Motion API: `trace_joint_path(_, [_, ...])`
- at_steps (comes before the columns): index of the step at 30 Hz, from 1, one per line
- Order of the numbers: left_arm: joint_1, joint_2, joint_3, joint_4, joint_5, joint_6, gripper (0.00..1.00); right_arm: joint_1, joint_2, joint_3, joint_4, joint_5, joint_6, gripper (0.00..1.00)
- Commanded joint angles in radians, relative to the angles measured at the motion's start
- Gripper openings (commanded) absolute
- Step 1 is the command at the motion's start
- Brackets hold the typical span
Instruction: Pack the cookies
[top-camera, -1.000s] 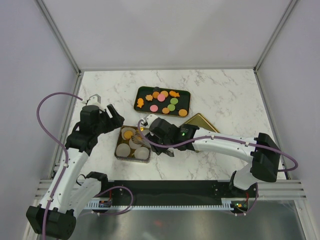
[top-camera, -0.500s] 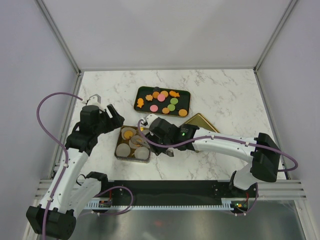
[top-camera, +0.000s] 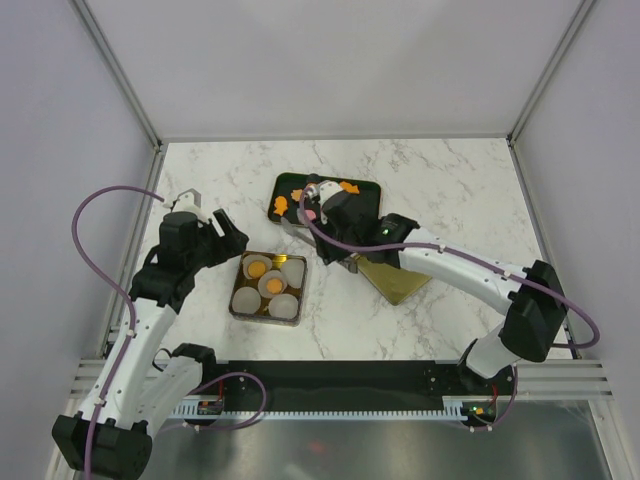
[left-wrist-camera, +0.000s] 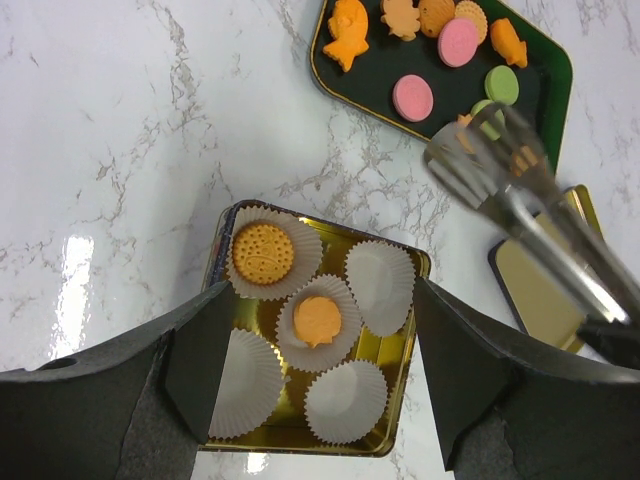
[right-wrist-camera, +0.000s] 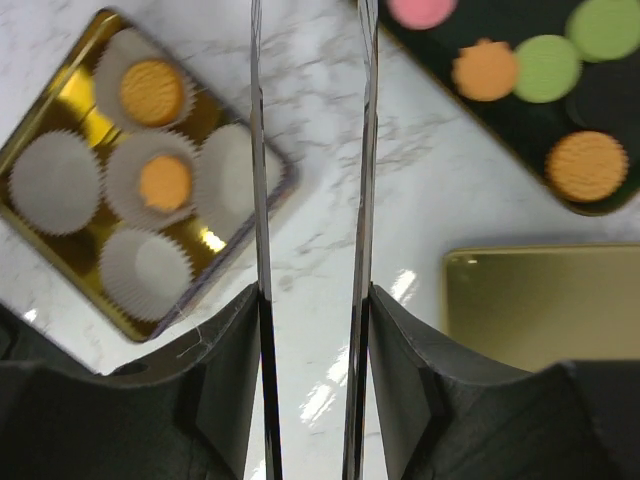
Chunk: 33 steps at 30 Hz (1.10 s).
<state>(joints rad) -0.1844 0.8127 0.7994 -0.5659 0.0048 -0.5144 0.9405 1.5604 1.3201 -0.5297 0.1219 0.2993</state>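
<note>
The cookies (top-camera: 345, 188) lie on a dark tray (top-camera: 372, 192): orange, pink (left-wrist-camera: 413, 97) and green (right-wrist-camera: 547, 67) ones. Two more orange cookies sit in paper cups in the gold tin (top-camera: 240, 305), one in a corner cup (left-wrist-camera: 263, 253), one in the middle cup (left-wrist-camera: 318, 320). My right gripper (top-camera: 305, 215) carries two long metal blades (right-wrist-camera: 258, 150). It hovers at the tray's near left edge, open, with nothing between the blades. My left gripper (left-wrist-camera: 318, 300) hangs open above the tin, left of it in the top view (top-camera: 225, 240).
Three empty white paper cups (left-wrist-camera: 345, 400) fill the rest of the tin. A gold lid (top-camera: 395, 280) lies right of the tin, under the right forearm. Marble tabletop (top-camera: 450, 190) lies around, with walls on three sides.
My right gripper has swung from over the tin back toward the dark tray, its blades standing wider apart. An orange cookie now shows in the middle cup. The left arm has not moved.
</note>
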Motion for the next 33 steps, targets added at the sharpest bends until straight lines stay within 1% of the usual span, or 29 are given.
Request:
trace_joint_path(1, [0.007,-0.01,-0.002,0.04,0.014,0.025,0.8,-0.107,-0.031,0.015,0.004,0.071,-0.031,0.52])
trace_joint_path(6, [0.007,-0.004,-0.002,0.043,0.021,0.025,0.8,-0.254,-0.017,-0.025,0.005,0.124,-0.051,0.52])
trace_joint_path(9, [0.007,0.0,0.0,0.044,0.026,0.025,0.8,-0.317,-0.005,-0.05,0.014,0.133,-0.058,0.52])
trace_joint_path(12, [0.008,-0.003,-0.003,0.044,0.024,0.028,0.8,-0.348,0.004,-0.062,0.019,0.13,-0.069,0.52])
trace_joint_path(22, [0.008,0.002,-0.002,0.044,0.024,0.027,0.8,-0.359,0.049,-0.093,0.04,0.114,-0.075,0.52])
trace_joint_path(33, [0.008,0.003,-0.005,0.044,0.024,0.027,0.8,-0.359,0.056,-0.111,0.062,0.088,-0.068,0.53])
